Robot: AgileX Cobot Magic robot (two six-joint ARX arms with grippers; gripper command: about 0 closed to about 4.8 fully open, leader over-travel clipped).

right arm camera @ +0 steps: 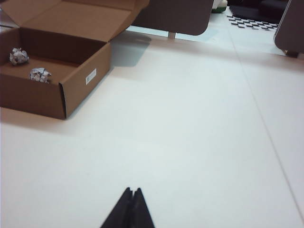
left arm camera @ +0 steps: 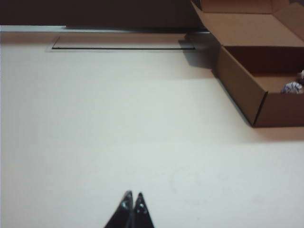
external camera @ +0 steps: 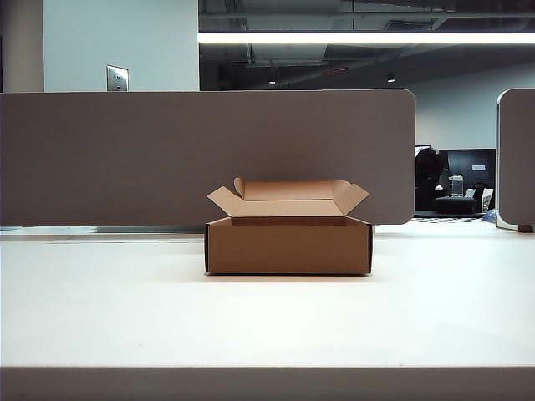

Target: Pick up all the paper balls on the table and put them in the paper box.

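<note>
Claws (left arm camera: 132,197) (right arm camera: 132,192) hovering empty over bare desk, paper balls lying in the box

Both claws are sitting with their tips pressed together, gripping nothing: the left claw is showing at the lower middle of its wrist view, the right claw at the lower middle of its own. Largest first, the white desk (external camera: 267,317) is lying bare around them, with no wad showing on it in any view. The paper box (external camera: 288,245) is standing open at the centre of the exterior view, before the grey divider panel (external camera: 167,159). At least three paper balls (right arm camera: 19,56) (right arm camera: 40,74) are resting inside it. Judging from this, little is remaining, and nothing is standing in the way.
</note>
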